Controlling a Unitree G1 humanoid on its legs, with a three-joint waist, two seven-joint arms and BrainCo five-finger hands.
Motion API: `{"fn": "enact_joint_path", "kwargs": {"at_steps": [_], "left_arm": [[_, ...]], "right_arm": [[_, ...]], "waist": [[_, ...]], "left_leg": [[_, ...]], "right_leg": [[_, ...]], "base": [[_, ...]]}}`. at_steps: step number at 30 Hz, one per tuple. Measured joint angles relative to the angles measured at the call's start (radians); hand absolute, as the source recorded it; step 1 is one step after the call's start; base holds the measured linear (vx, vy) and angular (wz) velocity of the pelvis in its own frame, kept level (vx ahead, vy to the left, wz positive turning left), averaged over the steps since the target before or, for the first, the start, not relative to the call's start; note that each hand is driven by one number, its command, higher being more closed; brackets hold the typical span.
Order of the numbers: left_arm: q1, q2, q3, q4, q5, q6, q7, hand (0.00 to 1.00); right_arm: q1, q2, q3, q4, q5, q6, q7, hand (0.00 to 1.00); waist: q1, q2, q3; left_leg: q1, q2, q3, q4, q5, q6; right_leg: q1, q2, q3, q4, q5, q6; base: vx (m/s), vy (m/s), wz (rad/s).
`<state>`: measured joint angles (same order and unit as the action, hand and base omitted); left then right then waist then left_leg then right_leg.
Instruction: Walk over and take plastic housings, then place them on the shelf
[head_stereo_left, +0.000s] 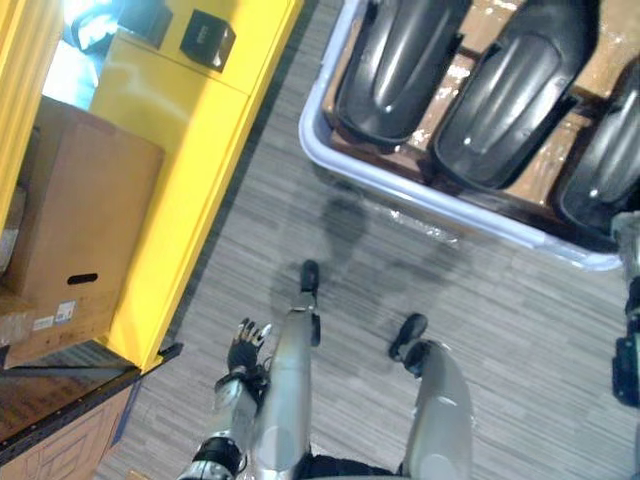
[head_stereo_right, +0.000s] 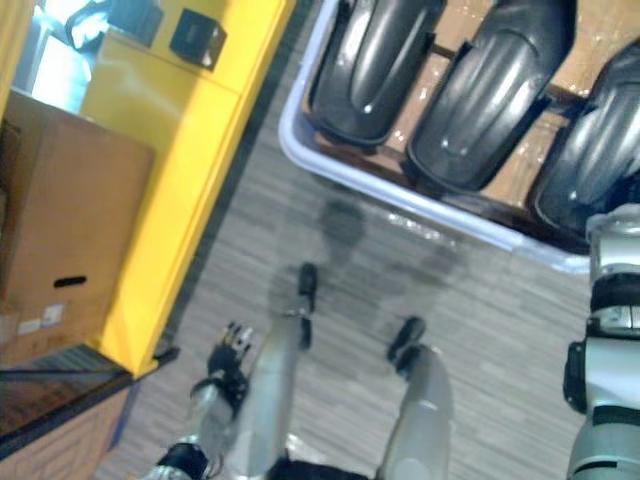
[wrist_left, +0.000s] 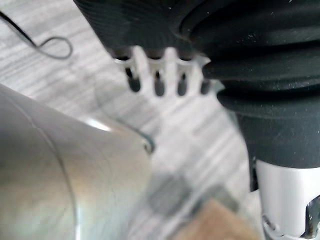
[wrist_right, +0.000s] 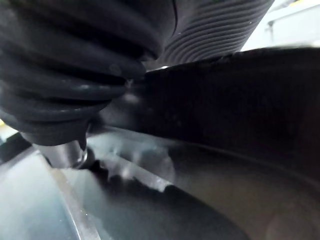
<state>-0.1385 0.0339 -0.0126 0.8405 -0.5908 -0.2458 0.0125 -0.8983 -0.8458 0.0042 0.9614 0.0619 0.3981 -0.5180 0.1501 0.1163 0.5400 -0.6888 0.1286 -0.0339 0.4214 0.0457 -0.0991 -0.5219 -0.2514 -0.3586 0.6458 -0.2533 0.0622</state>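
Three dark glossy plastic housings lie side by side in a white-rimmed tray (head_stereo_left: 420, 195) on the floor ahead: the left housing (head_stereo_left: 395, 60), the middle housing (head_stereo_left: 515, 95) and the right housing (head_stereo_left: 605, 165). My right arm reaches up along the right edge to the right housing (head_stereo_right: 585, 165). In the right wrist view my right hand (wrist_right: 75, 65) sits right against that housing's dark curved surface (wrist_right: 225, 125). My left hand (head_stereo_left: 245, 345) hangs low at my left side, open and empty, with its fingers (wrist_left: 159, 75) straight above the grey floor.
A yellow shelf unit (head_stereo_left: 190, 170) stands to my left, with a cardboard box (head_stereo_left: 80, 220) in it and a small black box (head_stereo_left: 207, 38) on top. A dark wooden surface (head_stereo_left: 50, 395) is at lower left. Grey plank floor lies between me and the tray.
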Motion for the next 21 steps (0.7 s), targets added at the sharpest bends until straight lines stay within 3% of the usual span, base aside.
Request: {"fn": "enact_joint_path", "kwargs": {"at_steps": [6, 16, 19, 21], "left_arm": [[0.031, 0.021, 0.010, 0.003, -0.078, 0.016, 0.000, 0.00], [0.107, 0.082, 0.097, -0.023, -0.260, 0.026, -0.021, 0.00], [0.144, 0.101, 0.156, -0.145, -0.273, 0.004, -0.023, 0.00], [0.157, 0.110, 0.161, -0.209, -0.264, -0.008, -0.022, 0.00]], "right_arm": [[0.022, 0.069, 0.019, -0.018, -0.044, -0.076, -0.006, 1.00], [0.093, 0.107, -0.033, -0.168, -0.138, -0.144, -0.081, 1.00], [0.176, 0.161, -0.086, -0.264, -0.176, -0.150, -0.103, 1.00], [0.216, 0.163, -0.105, -0.316, -0.181, -0.151, -0.116, 1.00]], "waist": [[0.001, -0.019, -0.005], [-0.012, -0.127, -0.012], [-0.012, -0.166, -0.015], [-0.013, -0.171, -0.014]], "left_leg": [[0.050, 0.009, -0.012, -0.017, -0.004, 0.002], [0.223, 0.002, 0.023, -0.098, -0.001, 0.001], [0.318, 0.002, 0.040, -0.144, -0.003, 0.000], [0.353, 0.000, 0.044, -0.168, -0.002, 0.000]], "right_leg": [[0.061, 0.026, -0.005, -0.032, 0.004, 0.005], [0.231, 0.031, -0.001, -0.144, 0.032, 0.027], [0.333, 0.042, -0.004, -0.221, 0.051, 0.036], [0.372, 0.046, -0.010, -0.259, 0.062, 0.041]], "base": [[-0.01, 0.001, 0.00], [0.05, 0.009, -0.03], [0.09, 0.005, -0.05], [0.09, 0.013, -0.02]]}}
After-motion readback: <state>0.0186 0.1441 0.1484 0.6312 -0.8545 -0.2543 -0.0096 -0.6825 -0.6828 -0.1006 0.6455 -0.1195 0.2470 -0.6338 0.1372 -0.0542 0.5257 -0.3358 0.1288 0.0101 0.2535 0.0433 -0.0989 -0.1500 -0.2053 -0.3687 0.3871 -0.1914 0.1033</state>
